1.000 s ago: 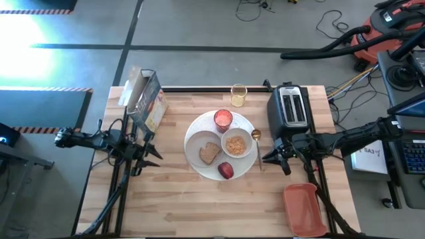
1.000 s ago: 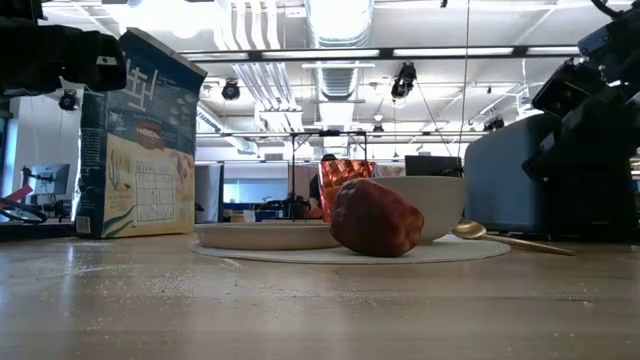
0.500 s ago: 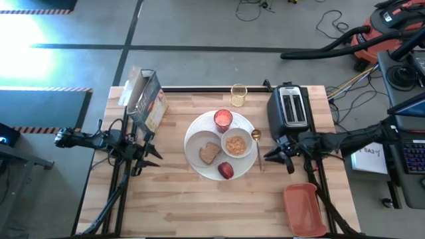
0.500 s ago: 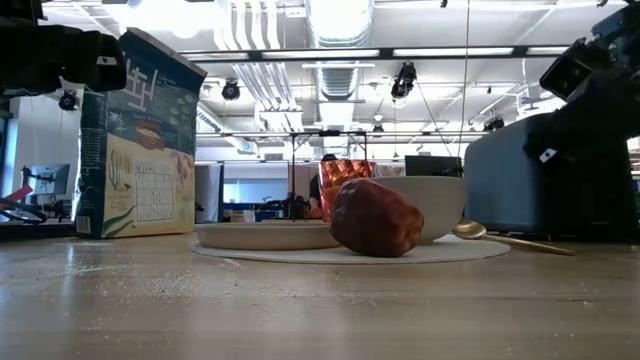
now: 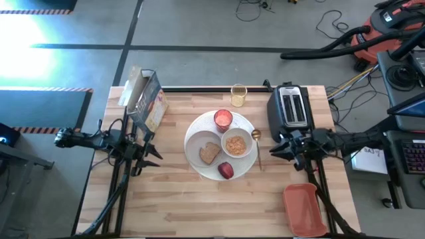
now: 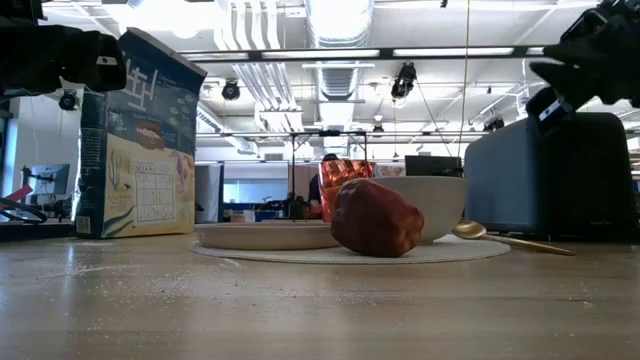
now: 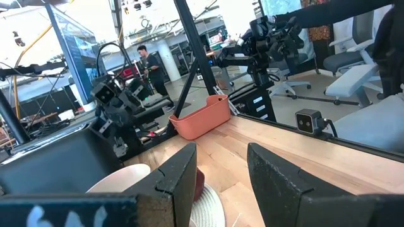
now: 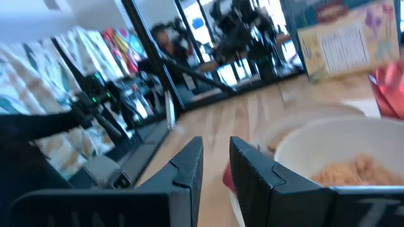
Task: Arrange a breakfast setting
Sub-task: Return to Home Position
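The white plate [image 5: 196, 147] lies mid-table. On it are the toast slice [image 5: 210, 153], the red fruit [image 5: 226, 170], the white bowl [image 5: 237, 144] holding cereal, and the red cup [image 5: 223, 119]. The gold spoon [image 5: 257, 141] lies along the plate's right rim. The clear glass [image 5: 238, 95] stands behind the plate. My right gripper [image 5: 272, 152] hovers right of the spoon, narrowly open [image 8: 216, 167] and empty. My left gripper [image 5: 158, 154] waits open [image 7: 221, 183] left of the plate.
A black toaster [image 5: 290, 109] stands at the far right, just behind my right gripper. A cereal box [image 5: 145, 99] stands at the far left. An orange tray [image 5: 303, 209] lies at the near right corner. Bare wood lies between the plate and the near edge.
My right gripper has risen; in the low view it has climbed from beside the toaster to above it. The setting's things have kept still.
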You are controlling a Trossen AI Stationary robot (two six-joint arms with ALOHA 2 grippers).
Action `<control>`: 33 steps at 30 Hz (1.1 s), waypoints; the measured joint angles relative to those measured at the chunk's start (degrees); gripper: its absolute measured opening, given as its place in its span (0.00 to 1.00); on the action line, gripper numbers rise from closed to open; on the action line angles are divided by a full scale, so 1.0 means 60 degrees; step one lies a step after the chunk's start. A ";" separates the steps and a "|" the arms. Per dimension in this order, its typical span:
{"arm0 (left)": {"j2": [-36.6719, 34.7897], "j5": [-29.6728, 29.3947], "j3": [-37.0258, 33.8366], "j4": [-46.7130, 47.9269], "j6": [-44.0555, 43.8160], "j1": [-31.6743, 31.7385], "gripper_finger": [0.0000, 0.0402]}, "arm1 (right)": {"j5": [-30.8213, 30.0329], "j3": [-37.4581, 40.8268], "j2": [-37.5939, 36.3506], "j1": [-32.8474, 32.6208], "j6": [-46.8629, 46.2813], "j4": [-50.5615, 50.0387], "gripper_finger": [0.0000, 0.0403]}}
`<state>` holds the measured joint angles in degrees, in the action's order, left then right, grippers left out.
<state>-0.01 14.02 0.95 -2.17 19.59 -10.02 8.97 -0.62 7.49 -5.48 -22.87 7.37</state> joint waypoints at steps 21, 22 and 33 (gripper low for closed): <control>0.0000 0.0000 -0.0004 0.0002 0.0000 -0.0004 0.31 | -0.0001 0.0007 -0.1159 0.0000 -0.0004 -0.0024 0.17; 0.0000 0.0000 -0.0004 0.0004 0.0003 -0.0004 0.31 | -0.0004 0.0007 -0.1157 0.0000 -0.0005 -0.0025 0.17; 0.0004 0.0000 0.0004 0.0007 0.0001 -0.0001 0.31 | -0.0004 0.0007 -0.1156 0.0000 -0.0004 -0.0021 0.17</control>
<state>0.01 14.02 0.97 -2.13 19.60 -10.03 8.95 -0.58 0.56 -5.48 -22.90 7.25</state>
